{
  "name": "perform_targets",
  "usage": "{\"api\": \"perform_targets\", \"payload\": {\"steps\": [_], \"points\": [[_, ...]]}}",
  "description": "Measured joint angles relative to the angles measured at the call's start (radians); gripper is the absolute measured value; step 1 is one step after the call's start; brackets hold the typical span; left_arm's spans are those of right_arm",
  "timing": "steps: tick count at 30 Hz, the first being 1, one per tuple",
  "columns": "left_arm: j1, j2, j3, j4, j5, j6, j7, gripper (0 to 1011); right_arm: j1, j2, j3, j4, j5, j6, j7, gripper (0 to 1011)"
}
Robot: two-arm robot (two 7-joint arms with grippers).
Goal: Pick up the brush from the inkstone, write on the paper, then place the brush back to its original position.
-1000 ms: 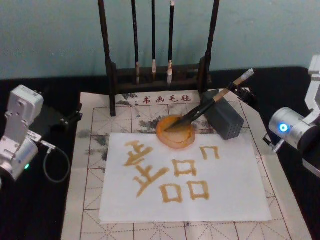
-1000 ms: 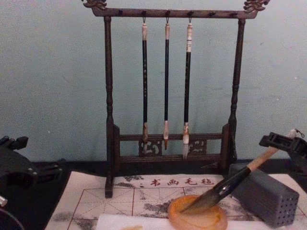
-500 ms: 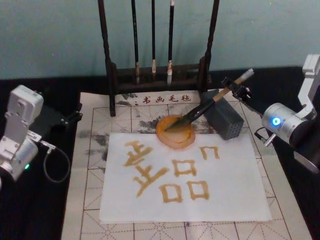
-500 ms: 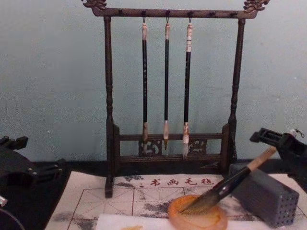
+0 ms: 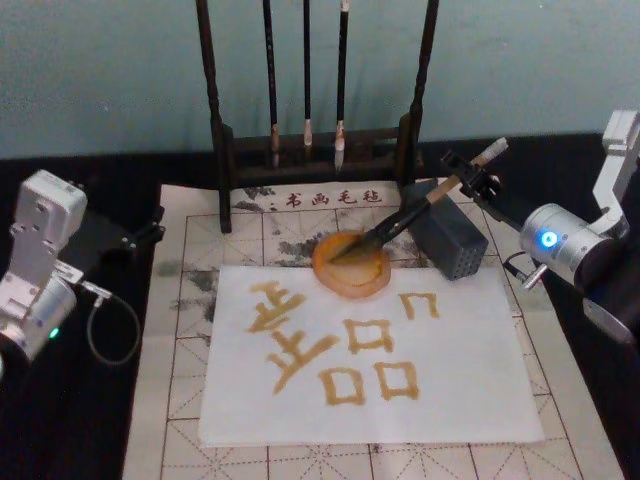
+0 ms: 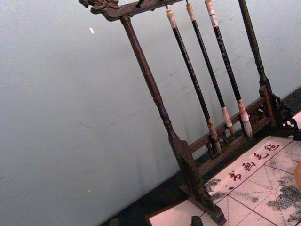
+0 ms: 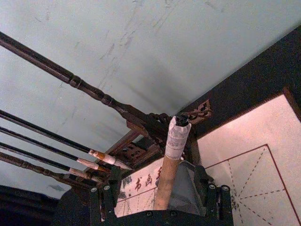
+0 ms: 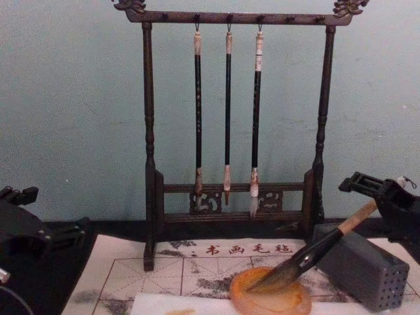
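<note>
At the far left the left gripper (image 5: 112, 236) is held still just above the black tabletop (image 5: 60, 420), a matte black clamp on a silver-grey metal arm, just off the edge of a pale felt mat (image 5: 180, 330) printed with a thin grid and smudged with grey ink. On the mat lies a smooth white sheet of paper (image 5: 470, 380) bearing blocky amber-brown characters (image 5: 300, 345). Behind it stands a dark turned-wood brush rack (image 8: 149, 131) with carved ends, from which three slim dark brushes (image 8: 228, 111) with pale tips hang. At the paper's top edge rests the inkstone (image 5: 365, 290), a round, shallow, translucent orange-amber dish with a raised rim. The brush (image 5: 415, 205) lies slanted: its thick dark bristles sit inside the dish, its glossy black lower section rises over the rim, and its tan wooden handle leans on the top edge of a grey rectangular block (image 5: 450, 240) with small holes in its face, ending in a white cap beyond it. The right gripper (image 5: 470, 177) comes in from the right, at the tan upper handle just below the cap. In the right wrist view its black fingers (image 7: 104, 200) stand spread wide to either side of the handle, which runs up between them with clear gaps on both sides, so the jaws are released around the brush rather than clamping it.
</note>
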Motion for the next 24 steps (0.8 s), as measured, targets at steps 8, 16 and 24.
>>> {"api": "perform_targets", "payload": {"steps": [8,16,24], "points": [[0.000,0.000,0.000,0.000,0.000,0.000,0.000,1001,0.000,0.000,0.001,0.000,-0.001,0.000,0.000,1002],[0.000,0.000,0.000,0.000,0.000,0.000,0.000,1001,-0.001,-0.001,0.001,0.000,-0.002,-0.001,0.001,911],[0.000,0.000,0.000,0.000,0.000,0.000,0.000,1001,-0.002,-0.001,0.002,-0.001,-0.004,-0.001,0.001,687]]}}
